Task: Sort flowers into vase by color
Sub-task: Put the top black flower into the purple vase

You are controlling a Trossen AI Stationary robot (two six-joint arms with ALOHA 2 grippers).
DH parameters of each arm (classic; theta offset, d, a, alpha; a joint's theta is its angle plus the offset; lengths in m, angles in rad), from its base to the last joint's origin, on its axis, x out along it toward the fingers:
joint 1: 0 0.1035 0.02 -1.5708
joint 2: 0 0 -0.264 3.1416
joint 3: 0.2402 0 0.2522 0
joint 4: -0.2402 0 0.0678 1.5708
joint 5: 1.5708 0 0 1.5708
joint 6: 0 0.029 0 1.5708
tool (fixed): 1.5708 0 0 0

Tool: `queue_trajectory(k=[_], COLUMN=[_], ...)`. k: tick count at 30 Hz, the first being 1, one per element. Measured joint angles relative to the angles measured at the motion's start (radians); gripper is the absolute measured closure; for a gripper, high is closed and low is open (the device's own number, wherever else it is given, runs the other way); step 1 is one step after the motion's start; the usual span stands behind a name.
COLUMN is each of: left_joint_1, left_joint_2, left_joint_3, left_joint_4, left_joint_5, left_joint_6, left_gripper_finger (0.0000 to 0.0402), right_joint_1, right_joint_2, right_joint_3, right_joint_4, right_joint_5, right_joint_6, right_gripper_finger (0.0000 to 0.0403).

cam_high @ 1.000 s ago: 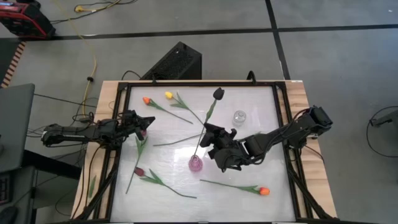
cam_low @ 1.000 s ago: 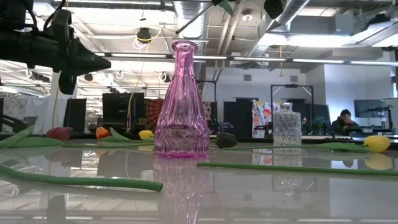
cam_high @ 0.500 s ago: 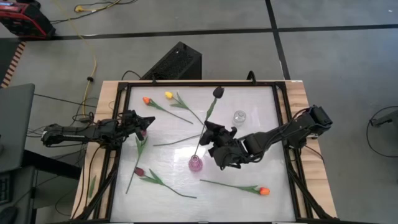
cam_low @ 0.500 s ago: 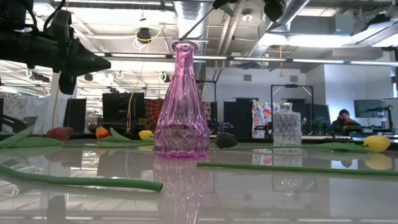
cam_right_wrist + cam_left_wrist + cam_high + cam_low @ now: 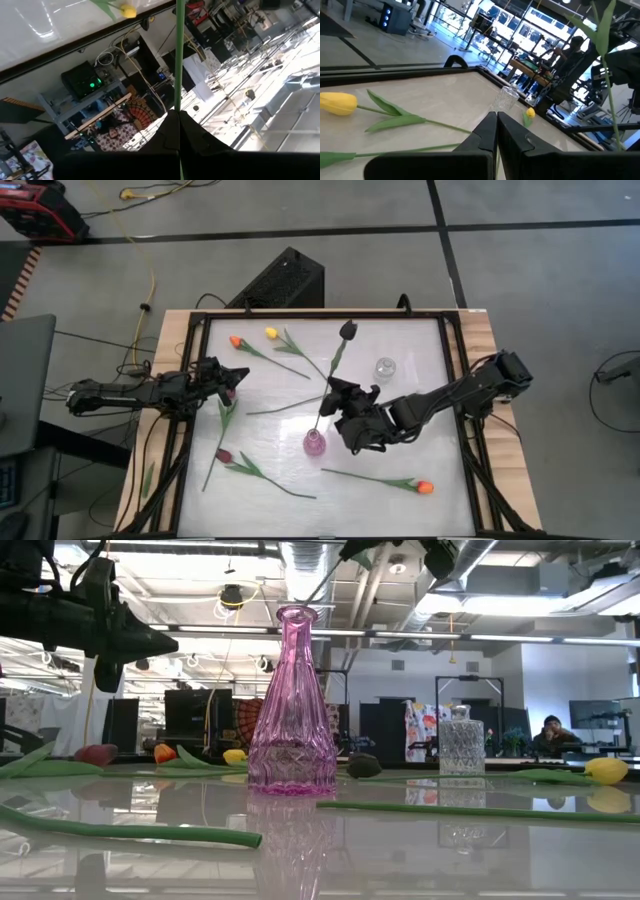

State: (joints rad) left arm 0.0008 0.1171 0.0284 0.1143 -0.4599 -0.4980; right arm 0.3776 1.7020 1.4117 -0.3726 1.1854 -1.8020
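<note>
My right gripper (image 5: 336, 394) is shut on a dark-headed tulip (image 5: 349, 330) over the table's middle. The tulip's stem slants down toward the pink vase (image 5: 314, 443), and its lower end (image 5: 312, 580) hangs just above the vase mouth (image 5: 297, 610). My left gripper (image 5: 228, 383) is shut and raised near the left edge, above a maroon tulip (image 5: 227, 412) that lies flat on the table. Orange (image 5: 235, 340), yellow (image 5: 270, 333), maroon (image 5: 223, 455) and orange (image 5: 425, 488) tulips also lie flat on the table. My right gripper pinches the dark tulip's green stem (image 5: 177, 95) between its two fingers, about midway along it, coming from the table's right with the fingers across the stem. The flower is lifted clear and tilted, head up toward the far edge, lower end over the pink vase.
A small clear glass vase (image 5: 385, 368) stands right of centre, toward the far edge. Another green stem (image 5: 280, 408) lies between the two grippers. A dark frame (image 5: 200, 360) runs round the white table top. A person sits in the room beyond (image 5: 548, 730).
My right gripper has moved down a little with the dark tulip. In the low view the stem's lower end has come closer to the pink vase's mouth. My left arm has kept still.
</note>
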Motion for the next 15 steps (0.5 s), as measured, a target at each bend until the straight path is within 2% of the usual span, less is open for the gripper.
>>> queue_trajectory(k=[9,15], left_joint_1=[0.000,0.000], left_joint_2=[0.000,0.000], left_joint_3=[0.000,0.000], left_joint_4=[-0.002,-0.003], left_joint_5=[0.000,0.000], left_joint_6=[-0.001,-0.001], left_gripper_finger=[0.0401,0.0401], right_joint_1=[0.000,0.011], right_joint_2=[0.014,0.014], right_joint_3=[0.000,0.000], right_joint_4=[-0.006,0.073], right_joint_5=[0.001,0.008], right_joint_6=[-0.036,-0.032], right_gripper_finger=[0.0385,0.0350])
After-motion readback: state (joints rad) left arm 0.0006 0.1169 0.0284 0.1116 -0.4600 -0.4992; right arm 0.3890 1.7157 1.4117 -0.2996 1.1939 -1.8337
